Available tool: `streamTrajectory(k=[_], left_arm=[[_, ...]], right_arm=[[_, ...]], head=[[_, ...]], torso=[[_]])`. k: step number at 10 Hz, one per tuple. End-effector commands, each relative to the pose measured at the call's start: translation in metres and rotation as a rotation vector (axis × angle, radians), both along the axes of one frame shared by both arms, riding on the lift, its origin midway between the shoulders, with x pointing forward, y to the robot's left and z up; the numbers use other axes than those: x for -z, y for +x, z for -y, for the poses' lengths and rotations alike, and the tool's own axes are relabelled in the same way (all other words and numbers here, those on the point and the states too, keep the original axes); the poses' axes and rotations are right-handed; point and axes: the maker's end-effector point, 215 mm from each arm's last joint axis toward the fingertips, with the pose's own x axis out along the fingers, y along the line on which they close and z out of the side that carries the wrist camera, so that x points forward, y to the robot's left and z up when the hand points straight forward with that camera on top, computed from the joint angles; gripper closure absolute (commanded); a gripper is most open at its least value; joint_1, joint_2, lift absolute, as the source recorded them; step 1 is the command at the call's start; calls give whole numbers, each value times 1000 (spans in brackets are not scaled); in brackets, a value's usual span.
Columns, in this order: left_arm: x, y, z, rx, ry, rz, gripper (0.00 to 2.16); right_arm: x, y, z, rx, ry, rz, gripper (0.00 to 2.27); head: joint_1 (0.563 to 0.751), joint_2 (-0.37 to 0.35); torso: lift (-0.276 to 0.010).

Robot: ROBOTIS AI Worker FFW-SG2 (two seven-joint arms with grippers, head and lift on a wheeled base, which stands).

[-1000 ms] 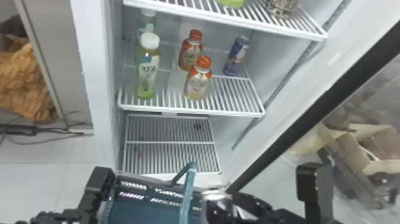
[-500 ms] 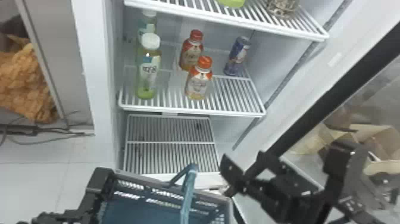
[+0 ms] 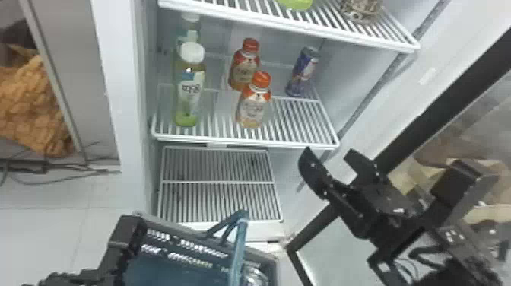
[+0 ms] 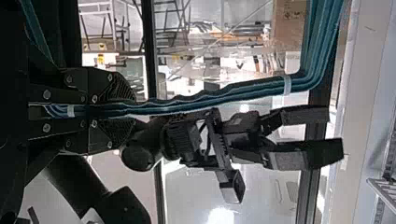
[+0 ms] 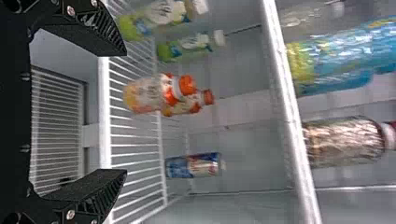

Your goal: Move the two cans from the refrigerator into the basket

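**Right gripper leaves basket empty, one can left to fetch**

At the left, the left gripper is closed on the basket's rim. Inside, beside the blue handle, sits a shiny rounded top, probably the first can. The blue-and-silver can stands on the middle shelf, behind and right of the orange-capped bottles. Farthest right, the right gripper has risen from the basket towards that shelf, fingers wide apart; the second pick likely comes next.

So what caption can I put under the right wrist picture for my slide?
The right arm's open jaws face a fridge shelf where a can and two orange-capped bottles stand.
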Motion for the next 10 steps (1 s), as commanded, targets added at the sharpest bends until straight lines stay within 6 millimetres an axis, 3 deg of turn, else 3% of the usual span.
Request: streamTrajectory(k=[1,5,10], left_arm=[[0,-3,-1,12,0,-3,1210],[0,-3,-1,12,0,-3,1210],[0,-3,-1,12,0,-1,1210]], right_arm=[[-6,14,11,28,1,71,122],[-5,38,45,104,-1,181,122],[0,76,68,148,-26,268,119]], head=[[695,-350],[695,-350],[695,-350]], torso=[[-266],[-266],[-266]])
